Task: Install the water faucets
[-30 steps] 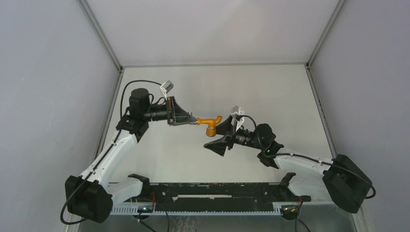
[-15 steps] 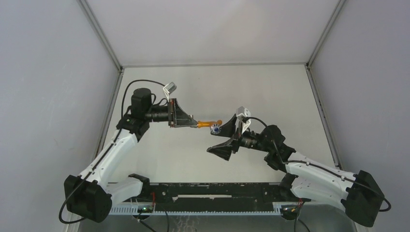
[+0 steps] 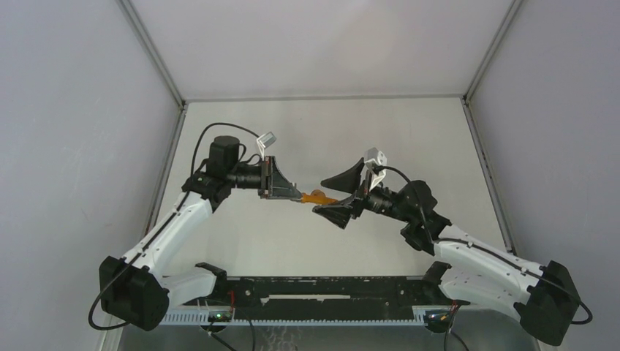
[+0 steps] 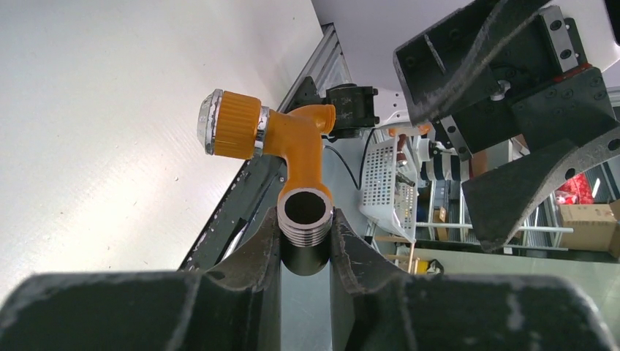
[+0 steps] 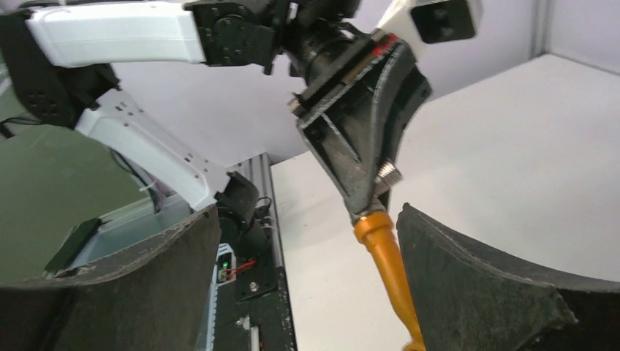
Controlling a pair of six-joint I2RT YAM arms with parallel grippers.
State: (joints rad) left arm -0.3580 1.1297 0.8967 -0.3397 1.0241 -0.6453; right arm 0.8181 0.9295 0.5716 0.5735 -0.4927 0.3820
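My left gripper (image 3: 294, 193) is shut on the threaded silvery end of the orange T-shaped faucet (image 3: 316, 197) and holds it in the air over the table. In the left wrist view the faucet (image 4: 292, 142) sticks out from my jaws, its silvery round cap (image 4: 210, 122) to the left. My right gripper (image 3: 338, 196) is open, jaws wide, above the faucet's far end. In the right wrist view the orange stem (image 5: 389, 270) runs between my open fingers, close to the right one (image 5: 468, 281). The tiny grey fitting is not seen apart from it.
The white table (image 3: 329, 139) has grey walls at the back and sides. A black rail (image 3: 322, 289) with the arm bases runs along the near edge.
My right gripper has risen until its open jaws are above the faucet. My left gripper has shifted a little right and down, and the faucet has rolled in its grip.
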